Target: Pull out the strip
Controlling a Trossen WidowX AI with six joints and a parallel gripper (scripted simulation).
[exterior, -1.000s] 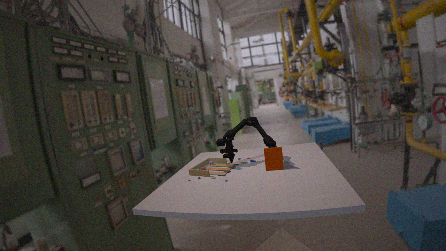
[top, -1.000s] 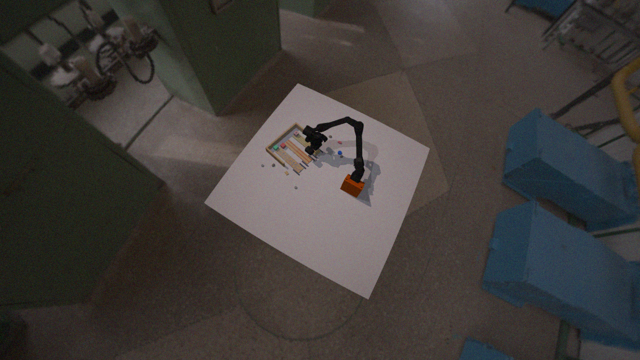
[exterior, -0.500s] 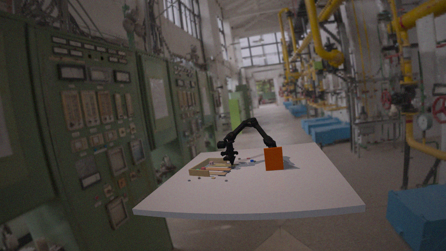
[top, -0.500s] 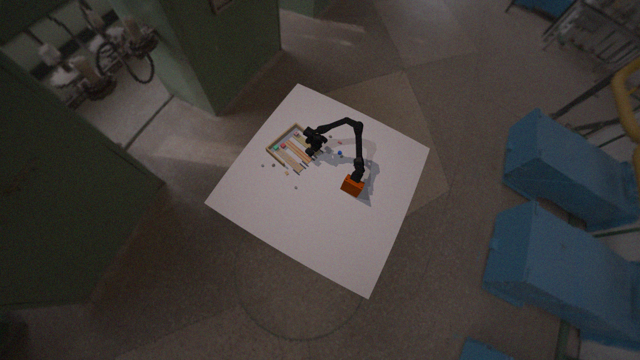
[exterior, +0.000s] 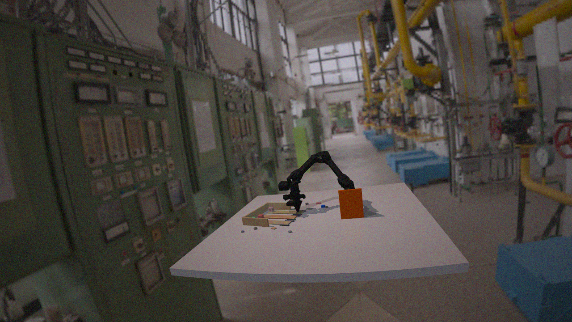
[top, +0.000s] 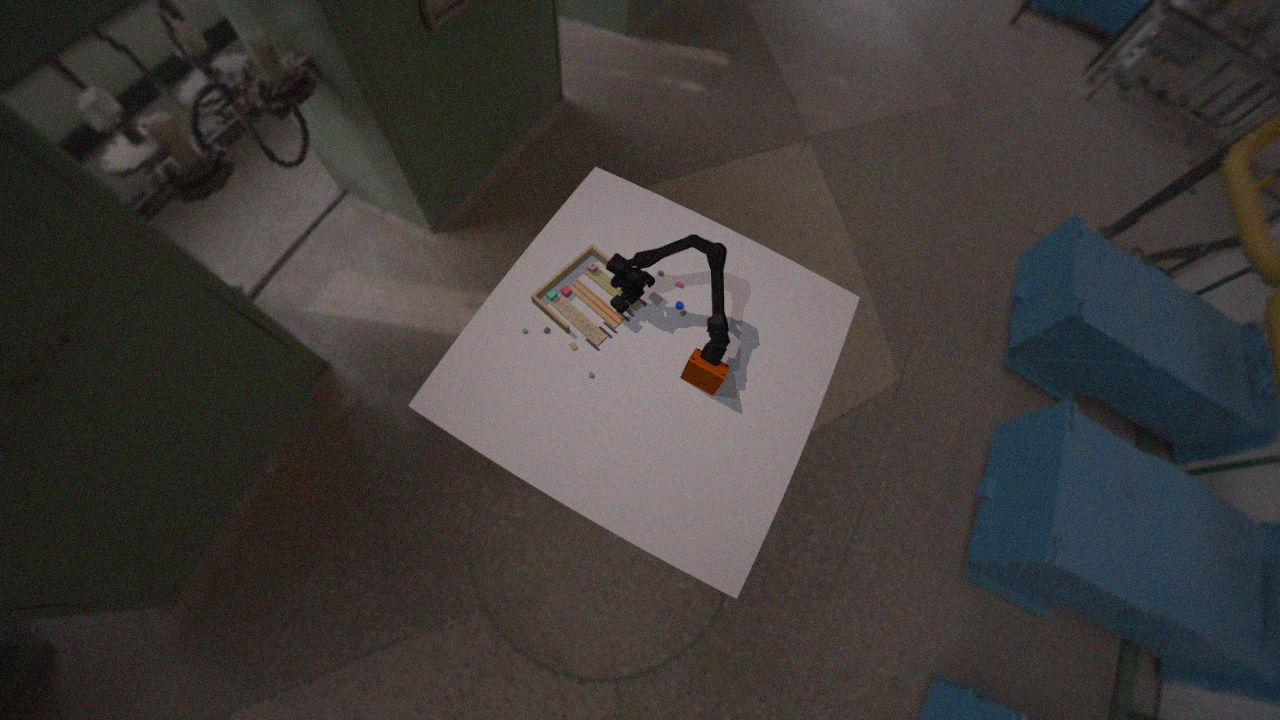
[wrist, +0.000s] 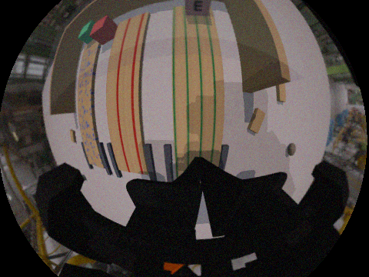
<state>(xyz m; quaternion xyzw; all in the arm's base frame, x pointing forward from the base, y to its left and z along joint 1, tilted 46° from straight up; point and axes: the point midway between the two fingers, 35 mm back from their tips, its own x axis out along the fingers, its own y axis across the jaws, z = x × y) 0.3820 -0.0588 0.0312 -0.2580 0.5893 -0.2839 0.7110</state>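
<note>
A pink cube (wrist: 197, 1) (top: 591, 265) (exterior: 270, 208) with a letter on it sits at the far end of a tan strip with green lines (wrist: 197, 92). To its left lie a strip with red lines (wrist: 128, 98) (top: 595, 304), a red cube (wrist: 104, 29) (top: 565, 291), and a dotted strip (wrist: 88, 108) carrying a green cube (wrist: 85, 32) (top: 552, 292). All lie in a shallow wooden tray (wrist: 257, 57) (top: 562, 271) (exterior: 254, 221). My gripper (wrist: 198, 160) (top: 631, 300) (exterior: 297, 209) is shut, with its tips down at the near end of the green-lined strip. I see nothing held between the fingers.
The arm's orange base (top: 705, 370) (exterior: 351, 203) stands on the white table (top: 626, 447) to the right of the tray. Small loose pieces lie around: a blue one (top: 679, 305), a pink one (top: 679, 283), grey ones (top: 591, 375), and tan blocks (wrist: 257, 120) by the tray's right wall.
</note>
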